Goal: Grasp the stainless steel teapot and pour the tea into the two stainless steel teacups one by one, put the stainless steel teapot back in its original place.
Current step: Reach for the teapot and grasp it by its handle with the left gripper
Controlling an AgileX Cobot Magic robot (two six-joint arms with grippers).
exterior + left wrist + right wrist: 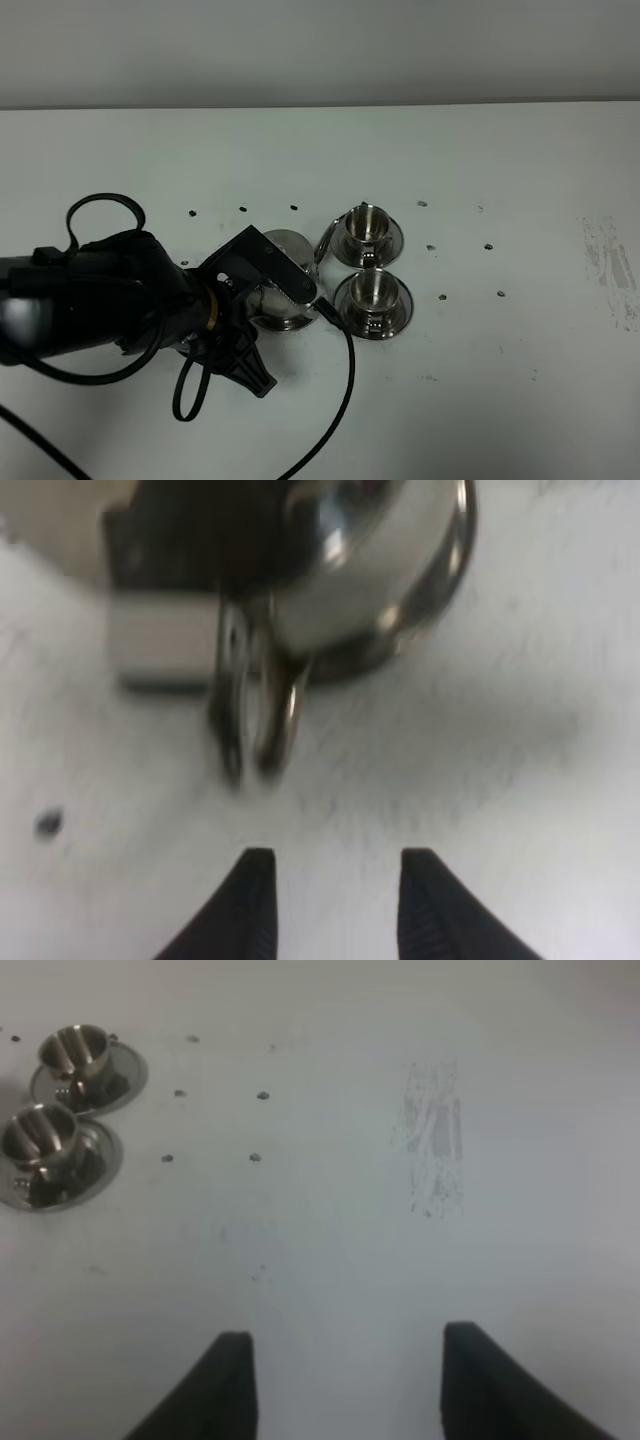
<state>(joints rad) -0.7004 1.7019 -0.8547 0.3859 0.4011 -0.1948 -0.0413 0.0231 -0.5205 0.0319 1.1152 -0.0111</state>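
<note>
high camera looks steeply down over the whole table (520, 380); left wrist camera sits close behind the teapot (370, 570); right wrist camera, farther off, shares the teacups (40, 1135).

Left arm (90, 300): you had a bulky casing here, mostly glossy black.
Wrist ring (211, 312): you saw a thin brass-coloured band round the black.
Mount (268, 262): black, flat and angular, with pale specks along one edge.
Cables (348, 380): thin and black; you saw two loops by the arm and one long run.
Left fingers (250, 910): black, tapered to blunt tips, ridged inside.
Right fingers (225, 1390): black, the same tapered shape.
</note>
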